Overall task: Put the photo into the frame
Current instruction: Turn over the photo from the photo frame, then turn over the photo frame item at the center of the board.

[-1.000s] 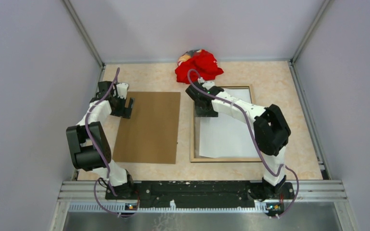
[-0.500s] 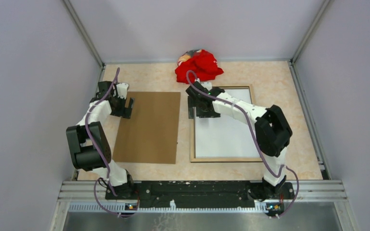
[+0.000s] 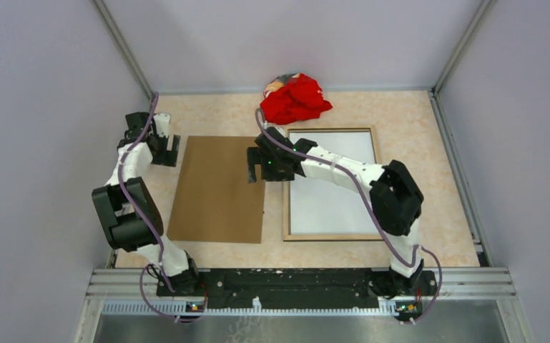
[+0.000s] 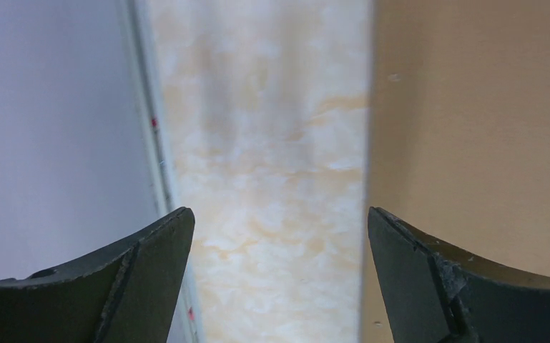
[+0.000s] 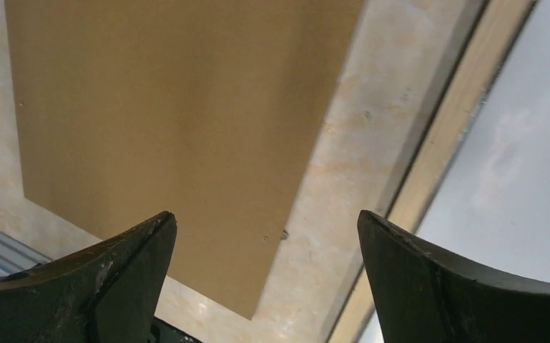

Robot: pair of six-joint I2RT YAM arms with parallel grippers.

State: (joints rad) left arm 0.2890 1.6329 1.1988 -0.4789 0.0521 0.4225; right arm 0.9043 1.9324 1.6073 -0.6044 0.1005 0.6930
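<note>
The frame (image 3: 286,207) lies pale wood side up on the right of the table. The photo (image 3: 332,186) lies flat inside it, plain white side up, its print hidden. My right gripper (image 3: 252,168) is open and empty, hovering over the strip of table between the frame's left rail and the brown hardboard sheet (image 3: 222,187). In the right wrist view my gripper (image 5: 265,214) has the hardboard (image 5: 172,107) on its left, and the frame rail (image 5: 443,136) and the photo (image 5: 522,143) on its right. My left gripper (image 3: 169,151) is open and empty beside the hardboard's far left corner.
In the left wrist view my left gripper (image 4: 277,211) hangs over bare table between the left wall rail (image 4: 150,143) and the hardboard's edge (image 4: 472,128). A crumpled red cloth (image 3: 295,98) lies at the back, just beyond the frame. Enclosure walls stand on three sides.
The photo, skewed toward the frame's right rail a second ago, now sits square inside it. My right gripper has moved left off the photo's far left corner. My left gripper has drawn back and left from the hardboard.
</note>
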